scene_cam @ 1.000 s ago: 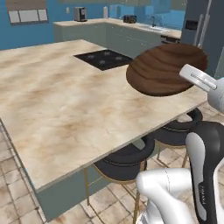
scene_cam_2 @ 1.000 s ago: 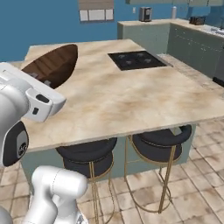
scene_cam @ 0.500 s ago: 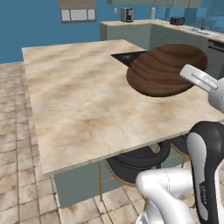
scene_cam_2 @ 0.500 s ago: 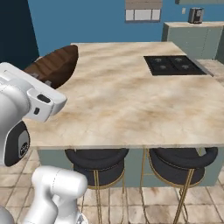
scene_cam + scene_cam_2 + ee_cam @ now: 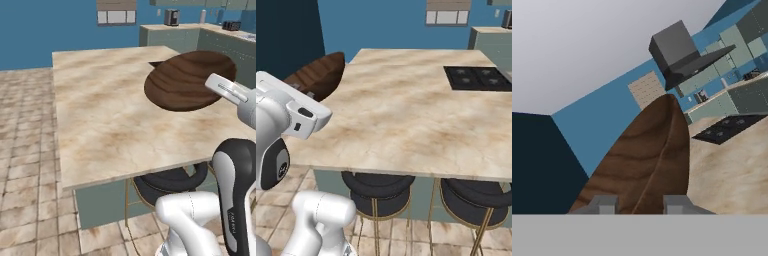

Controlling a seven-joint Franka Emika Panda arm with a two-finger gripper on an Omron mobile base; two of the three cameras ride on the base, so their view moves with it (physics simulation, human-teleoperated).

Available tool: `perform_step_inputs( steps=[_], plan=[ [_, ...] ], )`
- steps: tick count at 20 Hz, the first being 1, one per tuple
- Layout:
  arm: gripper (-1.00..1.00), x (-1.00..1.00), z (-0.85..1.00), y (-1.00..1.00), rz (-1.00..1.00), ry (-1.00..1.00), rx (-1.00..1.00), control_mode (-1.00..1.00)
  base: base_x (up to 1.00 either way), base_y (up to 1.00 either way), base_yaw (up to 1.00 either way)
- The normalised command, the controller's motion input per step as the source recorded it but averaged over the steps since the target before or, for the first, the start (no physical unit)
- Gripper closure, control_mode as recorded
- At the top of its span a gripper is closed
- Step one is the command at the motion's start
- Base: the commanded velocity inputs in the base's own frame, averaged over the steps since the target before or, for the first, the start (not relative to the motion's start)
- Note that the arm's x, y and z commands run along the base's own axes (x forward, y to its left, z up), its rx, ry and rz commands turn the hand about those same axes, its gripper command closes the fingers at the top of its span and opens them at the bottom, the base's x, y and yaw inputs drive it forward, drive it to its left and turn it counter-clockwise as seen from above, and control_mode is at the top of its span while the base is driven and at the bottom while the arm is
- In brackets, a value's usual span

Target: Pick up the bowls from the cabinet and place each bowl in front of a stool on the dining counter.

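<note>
Hand view: jaws grip bowl (image 5: 647, 165) rim.

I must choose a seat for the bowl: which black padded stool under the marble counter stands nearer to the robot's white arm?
The left round black padded stool, beside the white arm; the other stool stands farther right.

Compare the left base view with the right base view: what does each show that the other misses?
Left base view only: the bowl's broad wooden face, held tilted above the dining counter. Right base view only: the whole black cooktop and a second stool. Both share the marble top, the bowl and a stool tucked under the near edge.
</note>
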Motion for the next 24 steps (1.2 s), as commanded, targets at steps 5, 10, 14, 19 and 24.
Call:
perform_step_inputs(
  steps=[5, 10, 14, 19, 24],
  plan=[
    [1.0, 0.0, 0.0, 0.0, 0.0, 0.0, 0.0, 1.0, 0.15, -0.03, 0.13],
    [1.0, 0.0, 0.0, 0.0, 0.0, 0.0, 0.0, 1.0, 0.01, -0.42, 0.07],
    [1.0, 0.02, -0.01, -0.14, 0.0, 0.05, 0.0, -1.0, 0.03, -0.11, 0.02],
    [1.0, 0.0, -0.12, -0.57, 0.0, 0.15, 0.0, -1.0, 0.0, 0.0, 0.0],
    [1.0, 0.1, -0.2, -0.31, 0.01, 0.21, 0.0, -1.0, 0.0, 0.0, 0.0]
  ],
)
